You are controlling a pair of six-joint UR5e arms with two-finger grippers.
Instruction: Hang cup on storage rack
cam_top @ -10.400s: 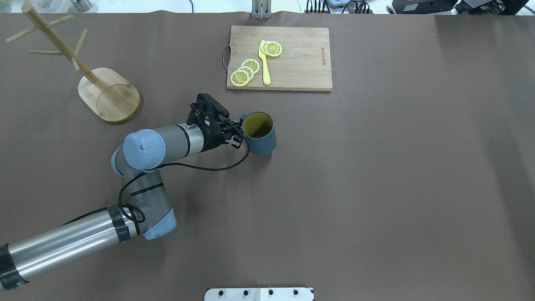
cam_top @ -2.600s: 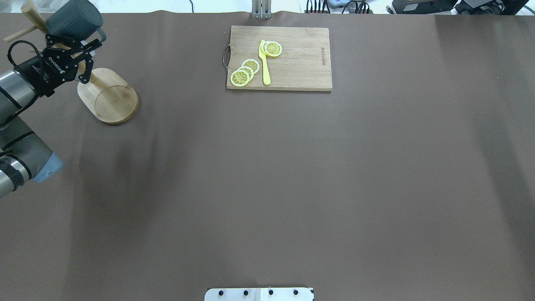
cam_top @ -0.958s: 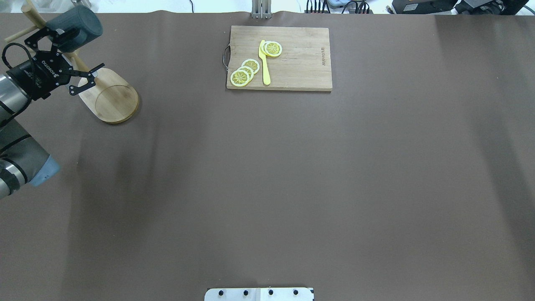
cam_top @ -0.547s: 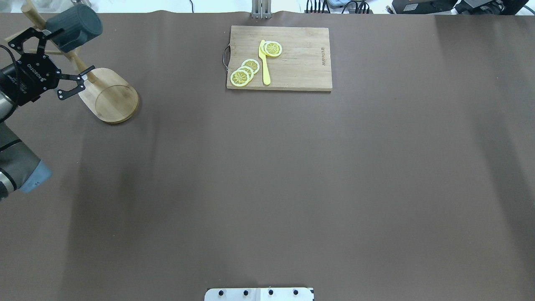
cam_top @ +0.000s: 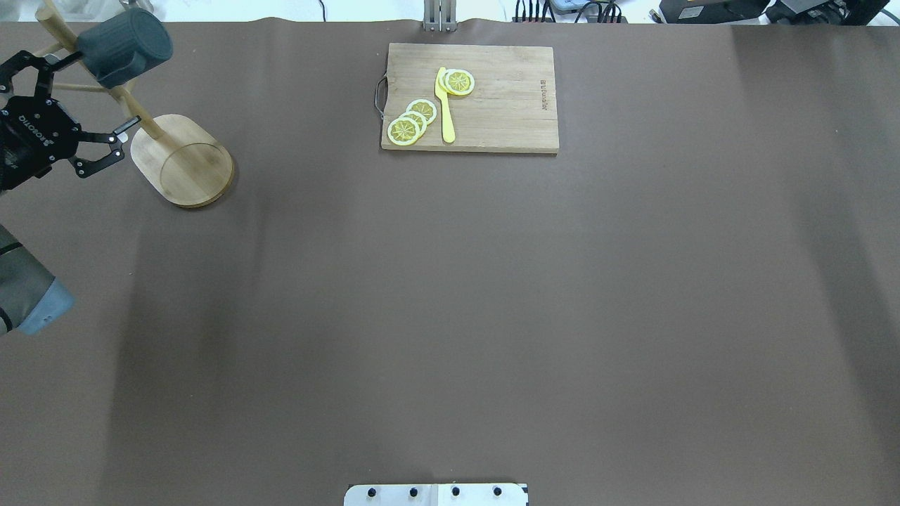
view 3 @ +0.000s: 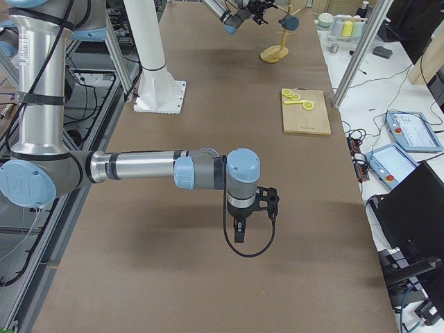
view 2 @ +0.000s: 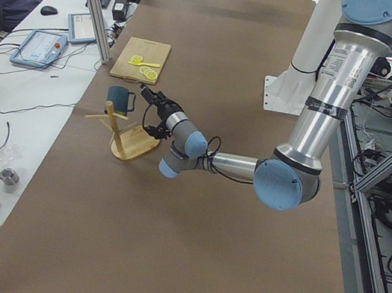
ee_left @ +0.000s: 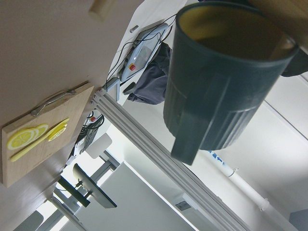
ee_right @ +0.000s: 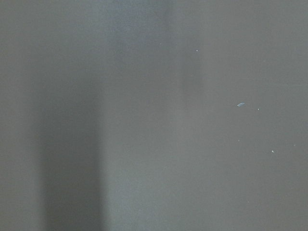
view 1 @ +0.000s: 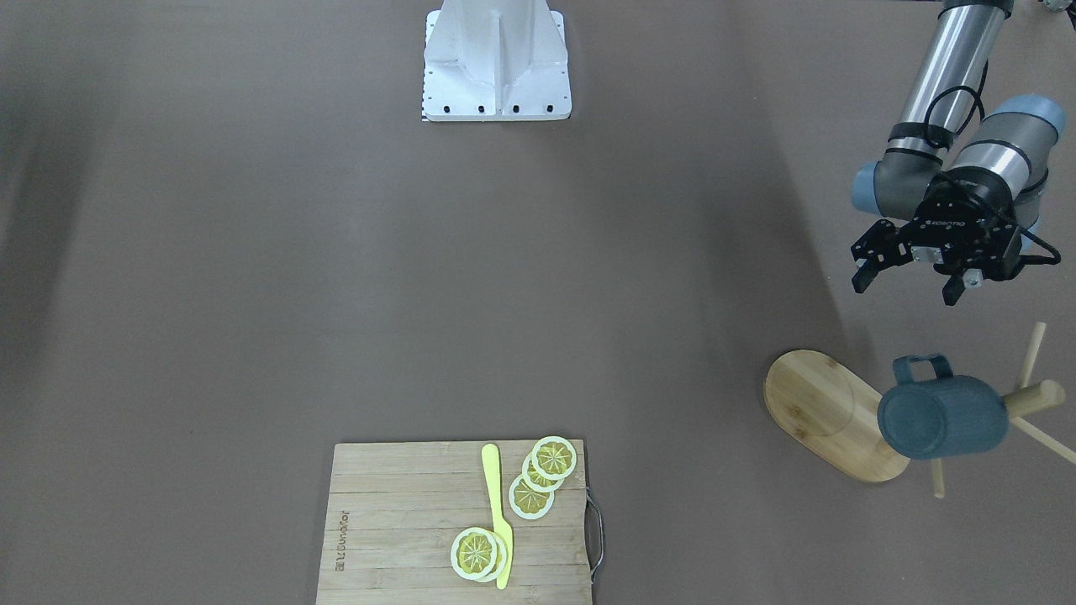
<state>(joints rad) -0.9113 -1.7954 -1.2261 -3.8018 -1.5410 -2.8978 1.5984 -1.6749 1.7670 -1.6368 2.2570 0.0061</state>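
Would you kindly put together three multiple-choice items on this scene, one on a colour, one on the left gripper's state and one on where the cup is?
1. What colour is the knife on the cutting board?
A. red
B. yellow
C. black

2. How is the left gripper?
A. open, clear of the cup
B. shut on the cup
C. shut on the knife

3. Where is the cup?
A. on the cutting board
B. between the left gripper's jaws
C. hanging on the storage rack

Answers:
1. B, the knife is as yellow as the lemon slices beside it.
2. A, the jaws are spread and the front-facing view shows a gap to the cup.
3. C, the cup is carried among the rack's pegs, above the oval base.
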